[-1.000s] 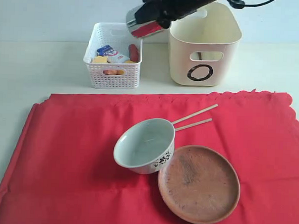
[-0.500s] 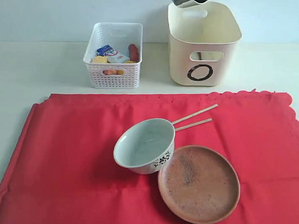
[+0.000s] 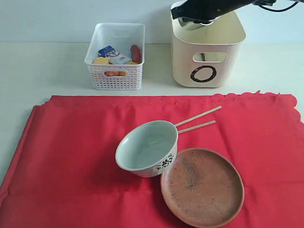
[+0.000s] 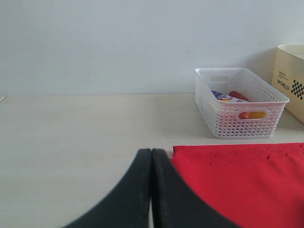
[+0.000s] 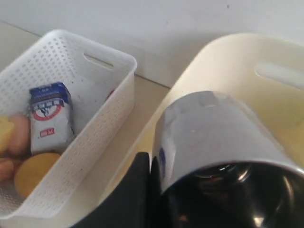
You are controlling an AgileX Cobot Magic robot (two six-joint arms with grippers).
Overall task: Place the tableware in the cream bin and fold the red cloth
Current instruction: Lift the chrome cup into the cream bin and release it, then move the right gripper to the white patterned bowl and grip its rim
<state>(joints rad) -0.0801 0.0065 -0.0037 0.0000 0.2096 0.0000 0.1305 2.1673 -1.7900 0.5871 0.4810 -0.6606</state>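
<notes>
My right gripper [image 5: 150,159] is shut on the rim of the shiny steel cup [image 5: 213,133], which it holds tilted over the open top of the cream bin [image 5: 285,109]. From the exterior view the black arm and gripper [image 3: 189,14] hang over the bin's [image 3: 207,56] back-left rim, with a sliver of the cup [image 3: 193,22] showing. The flower-print bowl [image 3: 146,146], brown plate [image 3: 202,187] and two chopsticks [image 3: 197,121] lie on the spread red cloth [image 3: 64,155]. My left gripper [image 4: 151,152] is shut and empty, well above the table by the cloth's corner [image 4: 247,180].
A white perforated basket [image 3: 115,57] with a milk carton and other food stands left of the bin. The bowl leans against the plate's rim, and the chopsticks run from the bowl toward the bin. Bare pale table surrounds the cloth.
The right arm carried the cup rightward from above the white basket to over the cream bin, rising almost out of view and then coming down again. The left gripper has not moved.
</notes>
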